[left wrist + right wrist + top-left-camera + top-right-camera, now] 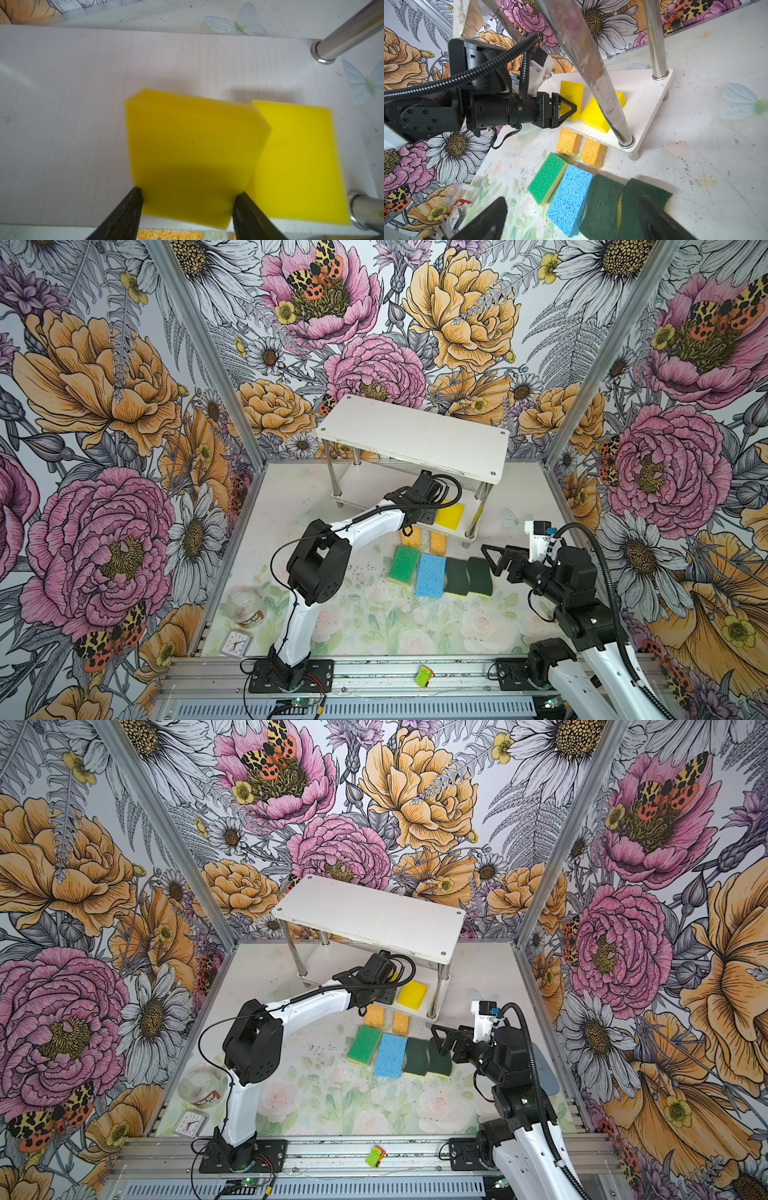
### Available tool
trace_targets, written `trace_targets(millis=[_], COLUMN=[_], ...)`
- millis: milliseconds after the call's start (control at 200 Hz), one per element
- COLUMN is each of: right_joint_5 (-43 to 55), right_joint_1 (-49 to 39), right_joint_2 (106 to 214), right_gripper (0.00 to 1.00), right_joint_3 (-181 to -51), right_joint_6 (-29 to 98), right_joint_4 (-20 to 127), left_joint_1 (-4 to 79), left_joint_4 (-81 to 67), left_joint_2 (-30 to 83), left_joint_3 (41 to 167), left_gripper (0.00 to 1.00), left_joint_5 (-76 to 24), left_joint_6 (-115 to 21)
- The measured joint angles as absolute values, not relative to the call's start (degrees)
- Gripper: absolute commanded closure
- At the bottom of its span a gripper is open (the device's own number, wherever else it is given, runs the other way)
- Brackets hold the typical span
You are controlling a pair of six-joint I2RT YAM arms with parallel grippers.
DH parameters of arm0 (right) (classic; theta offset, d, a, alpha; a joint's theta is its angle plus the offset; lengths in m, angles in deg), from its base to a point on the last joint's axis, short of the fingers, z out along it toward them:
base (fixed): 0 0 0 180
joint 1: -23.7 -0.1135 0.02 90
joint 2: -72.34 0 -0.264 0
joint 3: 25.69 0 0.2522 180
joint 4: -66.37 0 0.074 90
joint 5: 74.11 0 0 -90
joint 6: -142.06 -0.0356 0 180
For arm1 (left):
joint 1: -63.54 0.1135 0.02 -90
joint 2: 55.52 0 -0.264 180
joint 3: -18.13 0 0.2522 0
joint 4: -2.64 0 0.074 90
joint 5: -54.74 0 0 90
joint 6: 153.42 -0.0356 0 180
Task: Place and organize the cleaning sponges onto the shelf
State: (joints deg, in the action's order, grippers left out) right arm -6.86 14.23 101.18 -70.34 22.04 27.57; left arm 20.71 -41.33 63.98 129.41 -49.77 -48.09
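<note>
**Operator:** Where is my left claw?

**Spotter:** Your left claw (188,195) is inside the shelf (62,104), over the lower board. Its 2 fingers press against opposite sides of a yellow sponge (193,145). That sponge is tilted up off the board, reaching out past the fingertips, and it looks blurred.

**Operator:** And the other yellow one?

**Spotter:** The 2nd yellow sponge (297,162) lies flat on the same board. It is just beside the held one, on the side toward your right claw, between 2 posts (342,39).

**Operator:** My right claw?

**Spotter:** Your right claw (573,200) hangs with its fingers well apart, holding nothing. It is above the 2 dark green sponges (456,576) on the worktop (374,622). The blue sponge (431,574) and the green-topped sponge (404,565) lie next to them, on the side toward your left claw. The 2 orange sponges (411,537) sit just under your left claw, at the shelf's front edge.
</note>
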Motion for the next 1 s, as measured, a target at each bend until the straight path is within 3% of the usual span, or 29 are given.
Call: trace_targets(millis=[996], right_joint_5=[-6.86], right_joint_1=[14.23], right_joint_2=[101.16], right_gripper=[0.0], right_joint_3=[-70.21], right_joint_6=[22.04], right_joint_4=[27.55], left_joint_1=[20.93], left_joint_4=[-41.33], left_joint_2=[63.98], left_joint_3=[129.41], left_gripper=[0.3], left_joint_5=[-48.89], left_joint_6=[-47.24])
